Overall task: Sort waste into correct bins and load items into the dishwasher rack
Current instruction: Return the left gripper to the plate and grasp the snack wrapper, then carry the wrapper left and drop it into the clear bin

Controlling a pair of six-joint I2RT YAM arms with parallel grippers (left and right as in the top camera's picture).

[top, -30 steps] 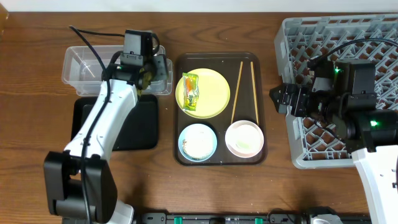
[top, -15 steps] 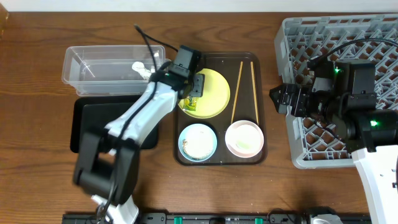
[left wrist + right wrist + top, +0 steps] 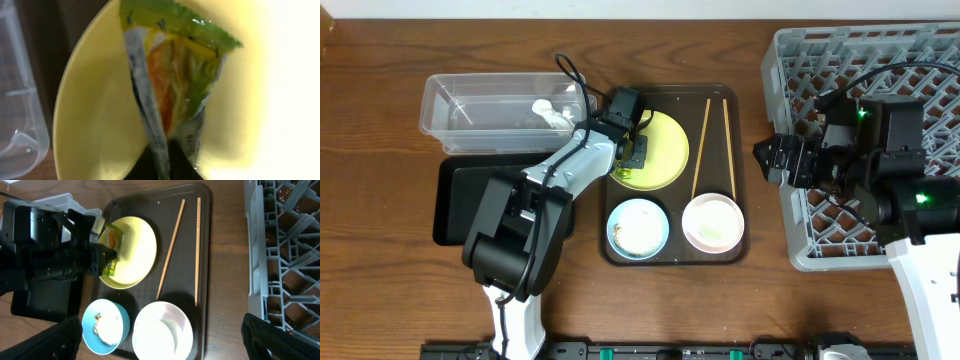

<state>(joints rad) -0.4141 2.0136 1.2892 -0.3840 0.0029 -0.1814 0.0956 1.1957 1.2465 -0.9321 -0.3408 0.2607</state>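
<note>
Between left fingers (pinched tight): wrapper.

**Even Light Above, Glare and Blur at the Left Wrist**

The overhead view is bright, even and sharp, with soft shadows close under the arms. At the left wrist, the wrapper just ahead of the left gripper is soft and out of focus. To the right of that gripper the plate burns out to white glare. The right wrist view is dimmer but sharp at its centre. The fingers of the right gripper are dark blurs in the bottom corners.
</note>
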